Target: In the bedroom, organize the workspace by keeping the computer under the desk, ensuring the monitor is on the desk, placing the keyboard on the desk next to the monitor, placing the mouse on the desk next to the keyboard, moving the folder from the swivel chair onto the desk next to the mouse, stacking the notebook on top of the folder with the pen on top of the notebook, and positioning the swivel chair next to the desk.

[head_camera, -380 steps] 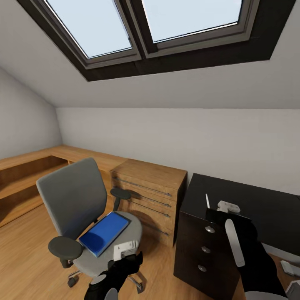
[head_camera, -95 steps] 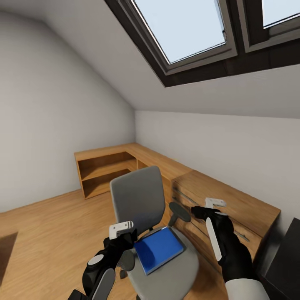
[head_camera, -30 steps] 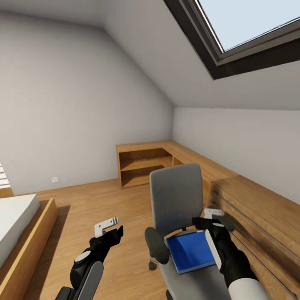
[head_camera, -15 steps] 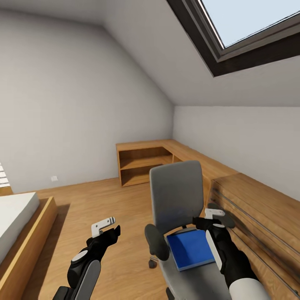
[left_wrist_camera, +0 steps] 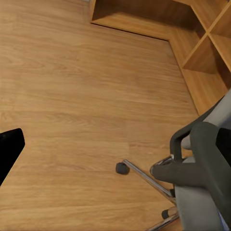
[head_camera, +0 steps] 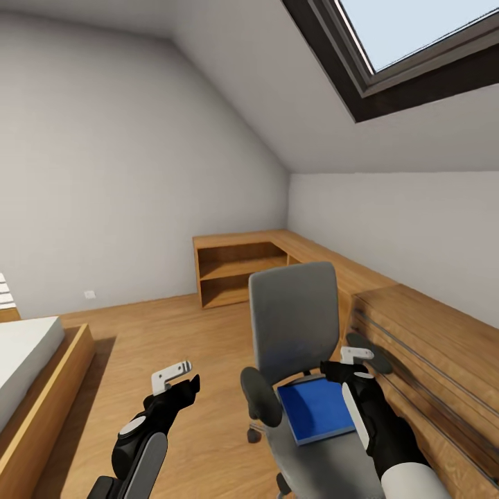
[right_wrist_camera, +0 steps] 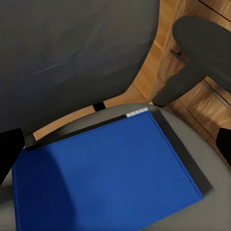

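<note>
the view has swung away from the black desk and settled, barely shifting over the last second, so the swivel chair (head_camera: 294, 339) now sits square in front with the folder (head_camera: 315, 410) lying flat on its seat, just beside and slightly under the right gripper (head_camera: 350, 360). in the right wrist view the folder (right_wrist_camera: 106, 173) lies straight ahead between two spread dark finger tips at the frame edges, so that hand is released and empty, well placed, i judge, to pick the folder up. the left gripper (head_camera: 173, 378) hangs over bare floor, well to the chair's side, holding nothing; whether it is spread or closed i cannot tell.
</note>
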Tool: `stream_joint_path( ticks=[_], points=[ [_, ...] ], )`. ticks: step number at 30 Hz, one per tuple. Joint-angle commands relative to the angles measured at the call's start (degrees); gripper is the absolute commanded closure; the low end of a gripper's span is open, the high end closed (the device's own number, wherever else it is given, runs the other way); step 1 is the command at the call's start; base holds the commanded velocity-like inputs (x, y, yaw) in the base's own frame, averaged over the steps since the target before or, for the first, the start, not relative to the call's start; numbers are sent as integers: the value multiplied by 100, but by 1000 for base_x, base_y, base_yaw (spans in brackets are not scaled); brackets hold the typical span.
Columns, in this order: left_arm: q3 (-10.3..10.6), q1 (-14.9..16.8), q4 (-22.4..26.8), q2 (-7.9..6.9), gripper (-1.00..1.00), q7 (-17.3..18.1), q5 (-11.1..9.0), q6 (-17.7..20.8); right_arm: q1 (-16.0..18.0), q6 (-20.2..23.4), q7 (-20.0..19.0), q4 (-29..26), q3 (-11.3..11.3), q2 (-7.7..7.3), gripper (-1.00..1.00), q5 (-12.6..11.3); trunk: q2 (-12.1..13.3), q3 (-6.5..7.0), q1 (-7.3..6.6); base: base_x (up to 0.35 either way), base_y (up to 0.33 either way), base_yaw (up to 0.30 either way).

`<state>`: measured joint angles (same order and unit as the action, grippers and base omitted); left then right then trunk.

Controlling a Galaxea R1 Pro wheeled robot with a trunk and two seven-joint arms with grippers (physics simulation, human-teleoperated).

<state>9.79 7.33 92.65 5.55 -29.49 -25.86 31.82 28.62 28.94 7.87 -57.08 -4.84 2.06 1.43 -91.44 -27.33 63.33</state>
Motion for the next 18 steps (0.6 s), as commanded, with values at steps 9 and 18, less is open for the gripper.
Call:
stream_joint_path(
  ticks=[9, 18],
  points=[
    [6, 5, 7, -6, -100, -57, -59, 9, 4, -252, 3, -2, -8, 5, -100, 37, -366, -169, 198, 0, 0, 0],
    [0, 5, 7, -4, -100, -57, -59, 9, 252, -408, 16, 732, -15, -27, -100, 41, -727, -330, 396, 0, 0, 0]
  ],
)
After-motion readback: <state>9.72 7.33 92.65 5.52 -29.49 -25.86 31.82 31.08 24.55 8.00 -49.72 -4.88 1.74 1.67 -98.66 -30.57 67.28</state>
